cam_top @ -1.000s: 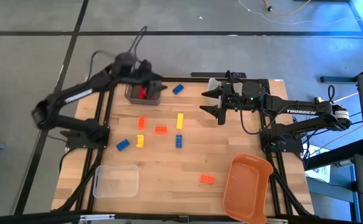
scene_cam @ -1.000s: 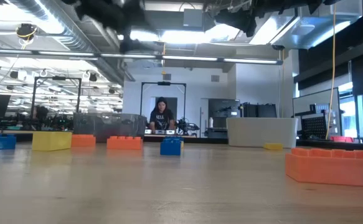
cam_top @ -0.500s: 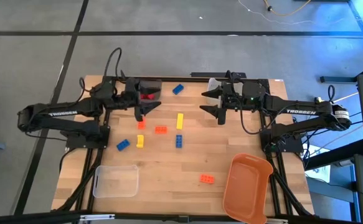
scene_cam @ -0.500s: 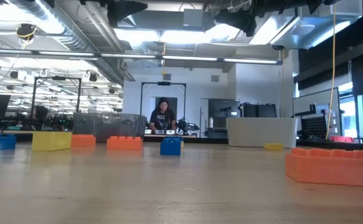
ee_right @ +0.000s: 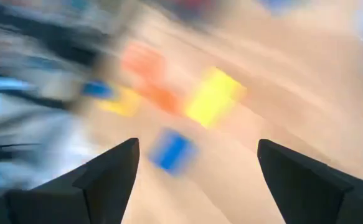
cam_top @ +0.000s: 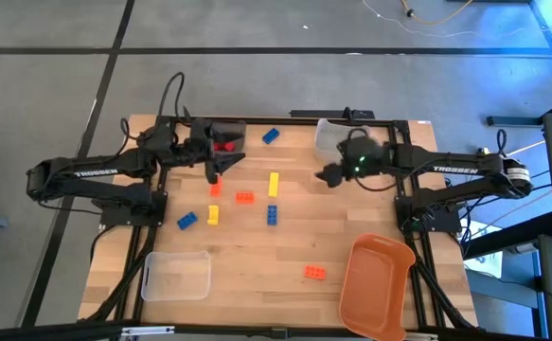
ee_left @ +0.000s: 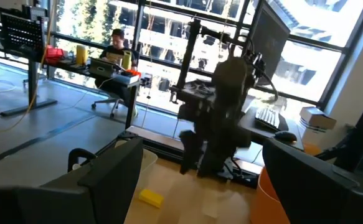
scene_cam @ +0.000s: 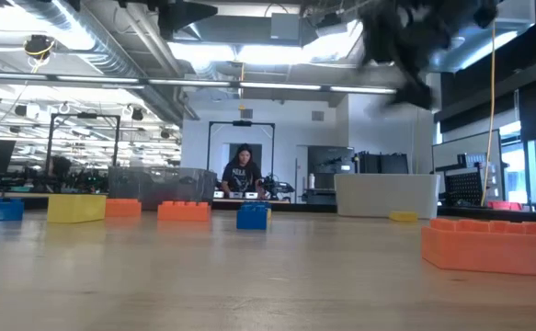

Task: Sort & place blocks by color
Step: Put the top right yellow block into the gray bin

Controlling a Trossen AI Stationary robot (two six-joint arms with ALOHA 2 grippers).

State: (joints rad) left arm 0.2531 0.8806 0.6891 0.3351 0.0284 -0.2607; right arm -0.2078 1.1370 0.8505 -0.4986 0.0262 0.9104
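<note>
Blocks (cam_top: 274, 184) lie mid-tabletop (cam_top: 257, 242) between both arms, the long yellow one running lengthwise away from the spread, empty right pincer (cam_top: 329, 175); left pincer (cam_top: 215, 167) likewise spread, nearer the orange ones.

Wood table (cam_top: 257, 256), orange bin (cam_top: 375, 284), clear bin (cam_top: 176, 276), dark bin (cam_top: 226, 130), person at desk (scene_cam: 241, 172)

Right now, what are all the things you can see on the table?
Blue blocks: three, one at the far edge, one mid-table, one toward the left.
Yellow blocks: two, mid-table.
Orange blocks: three, two mid-table, one near the orange bin.
Red block: one, inside the dark bin.
Dark bin: one, far left.
Clear bins: two, near left and far right.
Orange bin: one, near right.
Left gripper: open, beside the dark bin.
Right gripper: open, above the table's right side.
</note>
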